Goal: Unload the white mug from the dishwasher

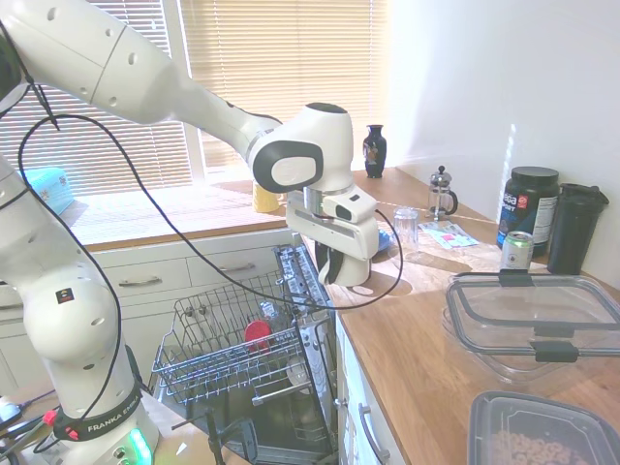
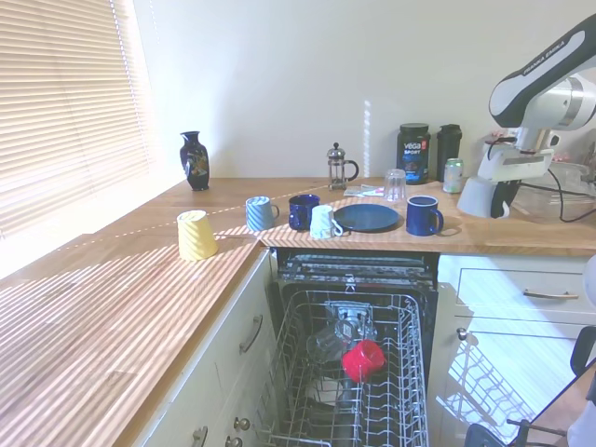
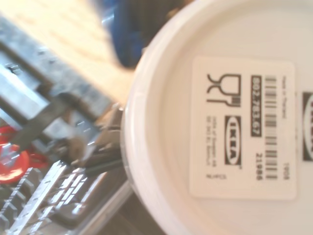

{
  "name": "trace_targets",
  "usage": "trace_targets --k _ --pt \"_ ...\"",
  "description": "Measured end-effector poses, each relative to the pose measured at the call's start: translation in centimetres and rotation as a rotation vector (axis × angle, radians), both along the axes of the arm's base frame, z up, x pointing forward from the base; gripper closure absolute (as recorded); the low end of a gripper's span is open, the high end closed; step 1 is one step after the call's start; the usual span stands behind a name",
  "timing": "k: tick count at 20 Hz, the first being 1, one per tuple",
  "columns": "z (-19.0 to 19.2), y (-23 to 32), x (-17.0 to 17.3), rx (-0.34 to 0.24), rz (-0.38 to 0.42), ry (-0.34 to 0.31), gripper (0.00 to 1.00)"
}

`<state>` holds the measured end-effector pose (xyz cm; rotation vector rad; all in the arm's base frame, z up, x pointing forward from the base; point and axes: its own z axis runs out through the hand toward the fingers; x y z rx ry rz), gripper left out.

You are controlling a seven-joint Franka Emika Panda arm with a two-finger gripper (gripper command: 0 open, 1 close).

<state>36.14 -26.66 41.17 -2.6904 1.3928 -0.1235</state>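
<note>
The white mug [image 1: 358, 262] is upside down above the counter's edge, beside the open dishwasher [image 1: 291, 291]. My gripper [image 1: 345, 267] comes down over the mug, with dark fingers on either side of it, shut on it. From the other side, the mug [image 2: 475, 197] is right of the dishwasher [image 2: 358, 270] under the gripper [image 2: 490, 197]. Its base with a barcode label [image 3: 242, 127] fills the wrist view. The mug's rim is above the wood.
The pulled-out wire rack [image 2: 307, 391] holds a red item [image 2: 362, 359] and clear glassware. On the counter are blue mugs [image 2: 424, 215], a blue plate [image 2: 367, 217], a pale yellow mug [image 2: 195, 235], a glass [image 1: 406, 229], a French press [image 1: 442, 193], and clear lidded containers [image 1: 533, 320].
</note>
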Motion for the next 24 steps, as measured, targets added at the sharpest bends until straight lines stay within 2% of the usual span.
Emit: trace_targets --k 3,7,15,21,22,24 --pt "-1.3 -1.0 3.2 -0.005 0.016 0.036 1.00" --pt "-1.8 -1.7 7.0 -0.005 0.033 0.043 1.00" --pt "-5.7 -4.0 10.3 0.006 0.059 0.083 1.00" --pt "-6.0 -5.6 12.4 -0.016 0.064 0.086 1.00" --pt "-6.0 -5.7 12.6 -0.013 0.065 0.092 0.00" --pt "-5.9 -5.8 12.8 -0.002 0.065 0.107 0.00"
